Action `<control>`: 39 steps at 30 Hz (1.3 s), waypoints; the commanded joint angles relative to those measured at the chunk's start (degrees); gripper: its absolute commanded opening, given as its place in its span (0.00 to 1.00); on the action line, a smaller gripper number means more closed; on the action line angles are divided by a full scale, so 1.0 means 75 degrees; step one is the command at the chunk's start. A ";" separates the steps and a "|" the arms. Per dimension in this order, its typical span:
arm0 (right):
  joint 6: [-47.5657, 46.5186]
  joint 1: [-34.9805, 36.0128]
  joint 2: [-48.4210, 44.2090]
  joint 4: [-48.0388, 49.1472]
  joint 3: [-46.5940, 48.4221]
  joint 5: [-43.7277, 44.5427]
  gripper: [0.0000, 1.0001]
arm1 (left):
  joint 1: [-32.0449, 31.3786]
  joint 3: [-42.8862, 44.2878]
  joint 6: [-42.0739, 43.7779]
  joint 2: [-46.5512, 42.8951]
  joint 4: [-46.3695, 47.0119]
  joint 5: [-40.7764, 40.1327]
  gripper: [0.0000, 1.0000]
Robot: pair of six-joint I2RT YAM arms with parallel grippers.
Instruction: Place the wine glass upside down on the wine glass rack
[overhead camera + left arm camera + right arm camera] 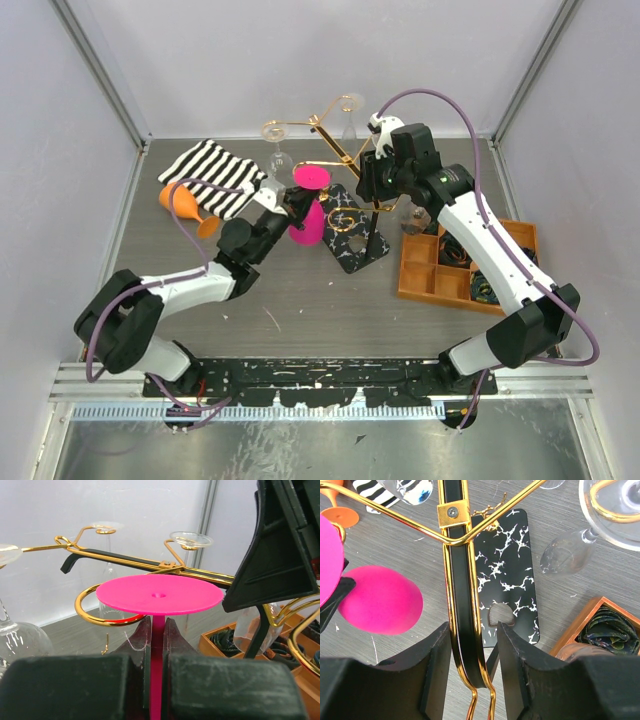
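Presently, the pink wine glass (159,594) stands inverted, foot up and bowl down, its long axis upright. The flat foot lies just above and in front of a curled gold arm of the wine glass rack (352,245), and whether the stem sits inside that curl cannot be told. The left gripper (157,632), the nearer of the 2, is clamped tight on the stem directly below the foot, so the rack arm lies just beyond it. The right gripper (472,645) straddles the rack's black top bar with jaws part-open, and whether they pinch it cannot be told.
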 commanded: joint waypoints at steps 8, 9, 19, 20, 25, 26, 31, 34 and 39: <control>0.0119 0.0002 -0.0256 0.0313 0.0078 -0.0250 0.46 | 0.0335 0.0531 -0.0154 0.0626 0.0615 0.0118 0.00; 0.0124 0.0007 -0.0254 0.0318 0.0079 -0.0264 0.46 | 0.0349 0.0549 -0.0163 0.0657 0.0612 0.0126 0.00; 0.0100 0.0007 -0.0253 0.0307 0.0116 -0.0263 0.46 | 0.0496 0.0847 -0.0225 0.0921 0.0532 0.0099 0.00; 0.0098 0.0010 -0.0253 0.0307 0.0113 -0.0264 0.46 | 0.0518 0.0896 -0.0227 0.0954 0.0520 0.0088 0.00; 0.0109 0.0006 -0.0253 0.0283 0.0113 -0.0242 0.46 | 0.0601 0.1149 -0.0162 0.1083 0.0324 0.0040 0.00; 0.0112 0.0000 -0.0250 0.0278 0.0134 -0.0242 0.46 | 0.0613 0.1177 -0.0132 0.1092 0.0280 0.0029 0.00; 0.0101 0.0000 -0.0219 0.0237 0.0192 -0.0209 0.46 | 0.0750 0.1157 -0.0133 0.1074 0.0323 -0.0140 0.00; 0.0095 0.0009 -0.0218 0.0237 0.0149 -0.0171 0.46 | 0.0821 0.1078 -0.0195 0.1019 0.0390 -0.0347 0.00; 0.0098 0.0009 -0.0206 0.0234 0.0113 -0.0172 0.46 | 0.0839 0.0934 -0.0250 0.0962 0.0580 -0.0527 0.00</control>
